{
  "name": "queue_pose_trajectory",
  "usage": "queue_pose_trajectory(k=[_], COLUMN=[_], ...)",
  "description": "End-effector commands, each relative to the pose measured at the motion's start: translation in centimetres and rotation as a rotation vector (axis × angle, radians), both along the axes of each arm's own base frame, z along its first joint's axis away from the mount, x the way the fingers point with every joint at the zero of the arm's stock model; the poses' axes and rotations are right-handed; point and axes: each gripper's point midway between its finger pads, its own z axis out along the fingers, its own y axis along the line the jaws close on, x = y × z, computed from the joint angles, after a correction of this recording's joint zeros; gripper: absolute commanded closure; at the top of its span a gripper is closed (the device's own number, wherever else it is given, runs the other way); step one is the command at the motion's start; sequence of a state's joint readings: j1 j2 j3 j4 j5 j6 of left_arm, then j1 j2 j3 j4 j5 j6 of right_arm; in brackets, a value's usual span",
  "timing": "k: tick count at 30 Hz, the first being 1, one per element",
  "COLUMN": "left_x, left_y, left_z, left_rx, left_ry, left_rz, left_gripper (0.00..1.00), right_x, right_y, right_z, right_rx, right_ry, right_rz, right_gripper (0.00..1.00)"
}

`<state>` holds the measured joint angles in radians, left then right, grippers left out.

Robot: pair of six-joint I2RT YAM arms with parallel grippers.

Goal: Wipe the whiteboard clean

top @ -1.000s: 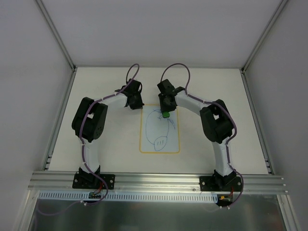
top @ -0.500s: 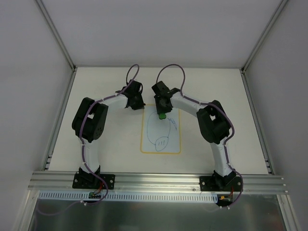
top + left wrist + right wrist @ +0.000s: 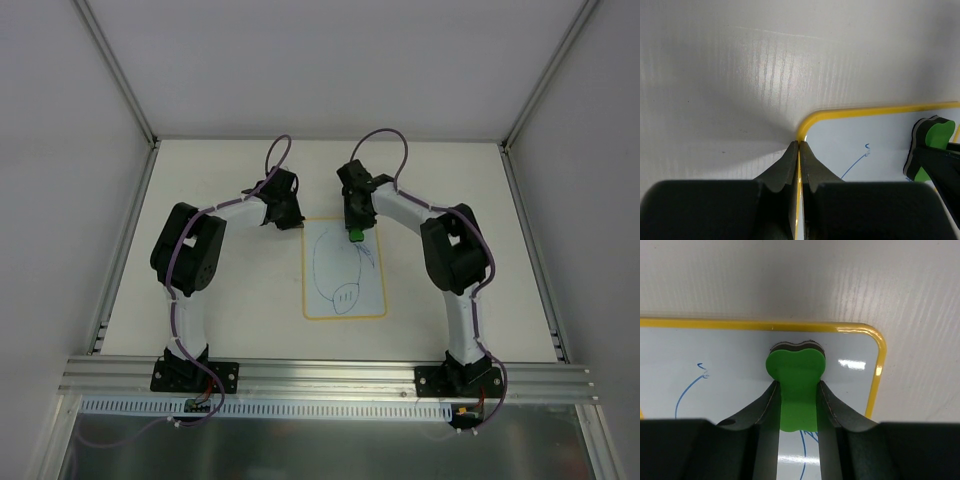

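Small flat white whiteboard with a yellow border (image 3: 372,290) lies flat mid-table, between the arms. Blue pen scribbles (image 3: 330,265) are mostly intact. Likely thin, light, stiff and slick, so it should skate on the white table (image 3: 240,330) under scrubbing. Pin it at the rim, don't lift.

Left gripper (image 3: 798,145) is fully closed and empty, tips on the far-left corner border. Right gripper (image 3: 797,390) is partly closed, clamping the green foam eraser block (image 3: 795,365) pad-down near the far-right corner.
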<state>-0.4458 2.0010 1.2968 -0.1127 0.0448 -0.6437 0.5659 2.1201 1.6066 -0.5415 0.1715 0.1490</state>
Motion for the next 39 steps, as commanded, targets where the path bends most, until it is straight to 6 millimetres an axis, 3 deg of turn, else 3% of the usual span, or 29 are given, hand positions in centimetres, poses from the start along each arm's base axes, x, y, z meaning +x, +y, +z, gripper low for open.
queue_pose_trajectory(k=[1,5,13,20,24,28,29,30,32,33,36,39], left_x=[-3.6,-3.7,-3.5,-3.3,-3.4,-3.4,-3.4,-3.4,-3.4,-3.4,-3.6,-3.5], left_y=[0.2,0.0,0.1,0.1,0.4,0.7,0.7,0.8,0.9,0.8,0.7,0.6], left_z=[-2.9,-3.1,-3.0,-2.9,-3.0,-3.2,-3.2,-3.2,-3.3,-3.2,-3.2,-3.1], left_rx=[0.041,0.031,0.034,0.033,0.043,0.048,0.046,0.046,0.047,0.046,0.041,0.037], left_ry=[0.141,0.15,0.142,0.139,0.138,0.145,0.145,0.146,0.147,0.146,0.15,0.148], left_rz=[-0.04,-0.039,-0.03,-0.019,-0.01,0.01,0.012,0.015,0.015,0.012,0.008,0.003], left_gripper=[1.0,1.0,1.0,1.0,1.0,1.0,1.0,1.0,1.0,1.0,1.0,1.0], right_x=[-3.0,-3.5,-4.6,-6.1,-5.5,-4.7,-4.6,-5.8,-5.5,-6.9,-7.7,-8.6], right_y=[1.4,3.9,6.8,7.8,5.1,-0.4,-1.2,-2.9,-4.6,-5.9,-7.5,-6.5], right_z=[-3.2,-3.4,-3.1,-2.9,-2.9,-2.9,-2.0,-3.0,-2.0,-2.9,-2.7,-3.0], right_rx=[-0.033,-0.013,0.005,0.004,-0.041,-0.11,-0.102,-0.125,-0.087,-0.099,-0.104,-0.061], right_ry=[0.131,0.146,0.166,0.176,0.162,0.152,0.134,0.166,0.134,0.162,0.144,0.153], right_rz=[0.048,0.102,0.189,0.243,0.179,0.063,0.045,0.027,-0.019,-0.03,-0.028,0.013], right_gripper=[1.0,1.0,1.0,1.0,1.0,1.0,1.0,1.0,1.0,1.0,1.0,1.0])
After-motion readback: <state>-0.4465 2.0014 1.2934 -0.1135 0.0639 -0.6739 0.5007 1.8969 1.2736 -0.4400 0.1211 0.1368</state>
